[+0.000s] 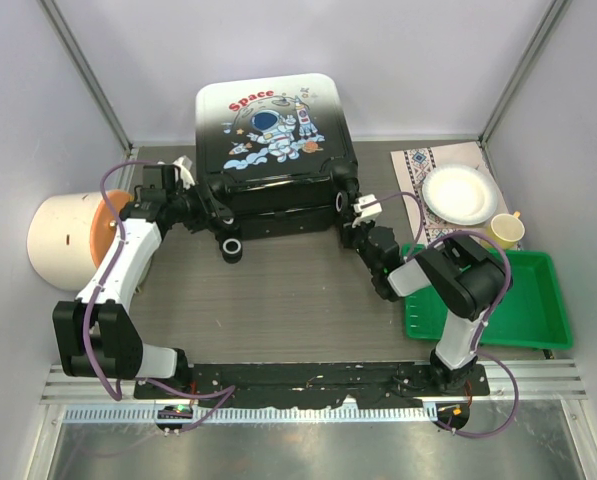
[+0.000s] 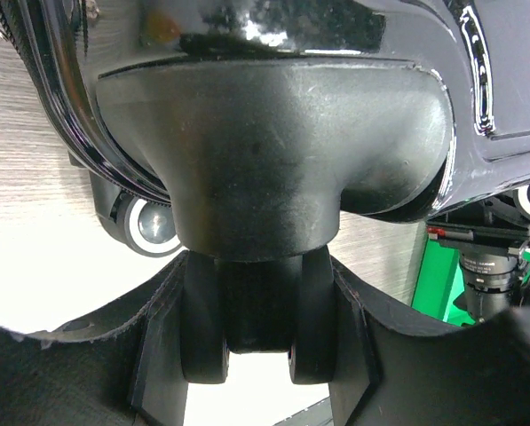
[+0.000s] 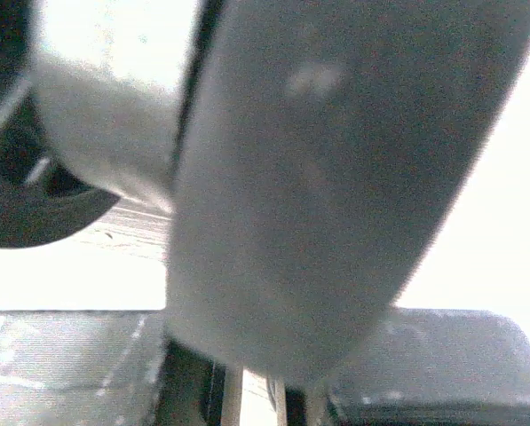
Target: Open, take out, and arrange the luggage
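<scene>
The luggage (image 1: pixel 273 140) lies flat at the back centre, astronaut and red "Space" print facing up, lid on top. My left gripper (image 1: pixel 200 203) is at its front left corner. In the left wrist view it (image 2: pixel 257 306) is shut on a black twin wheel (image 2: pixel 207 328) under the rounded wheel housing (image 2: pixel 273 160). My right gripper (image 1: pixel 353 213) is at the front right corner. The right wrist view is blurred: a grey rounded part (image 3: pixel 318 195) fills it just above the fingers (image 3: pixel 69 364). Whether those jaws grip anything does not show.
A cream bin with an orange lid (image 1: pixel 63 240) lies at the left. A green tray (image 1: pixel 523 300) sits at the right, beside the right arm. Behind it are a white plate (image 1: pixel 460 193) on a patterned mat (image 1: pixel 415 165) and a yellow cup (image 1: pixel 505 230). Frame posts stand at the back corners.
</scene>
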